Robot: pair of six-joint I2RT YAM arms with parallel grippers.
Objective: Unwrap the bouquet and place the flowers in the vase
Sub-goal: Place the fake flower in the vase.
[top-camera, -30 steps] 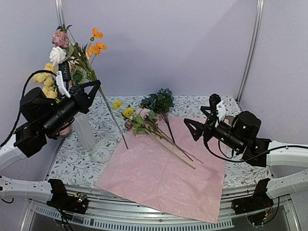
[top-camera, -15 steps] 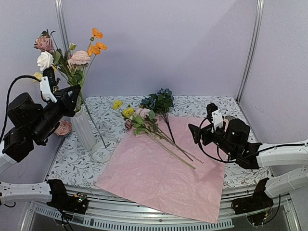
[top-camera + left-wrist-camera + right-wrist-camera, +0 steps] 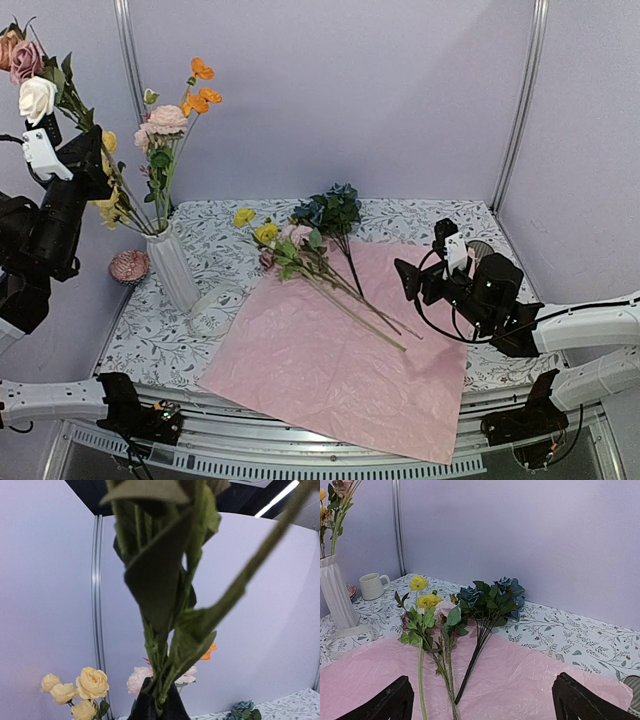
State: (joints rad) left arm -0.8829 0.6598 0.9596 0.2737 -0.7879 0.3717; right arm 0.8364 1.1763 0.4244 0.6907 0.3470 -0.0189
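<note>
Left gripper [image 3: 92, 160] high at far left, clamped on stems [image 3: 165, 645] with pink and white blooms; stem ends near vase [image 3: 175, 268] mouth. Right gripper [image 3: 412, 280] jaws wide, empty, over paper [image 3: 330, 370] right edge. Loose flowers [image 3: 300, 245] lie on paper.

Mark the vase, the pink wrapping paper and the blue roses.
vase [image 3: 175, 268], top external view, ridged white body.
pink wrapping paper [image 3: 330, 385], top external view, bare middle of the sheet.
blue roses [image 3: 511, 587], right wrist view, one blue bloom.
</note>
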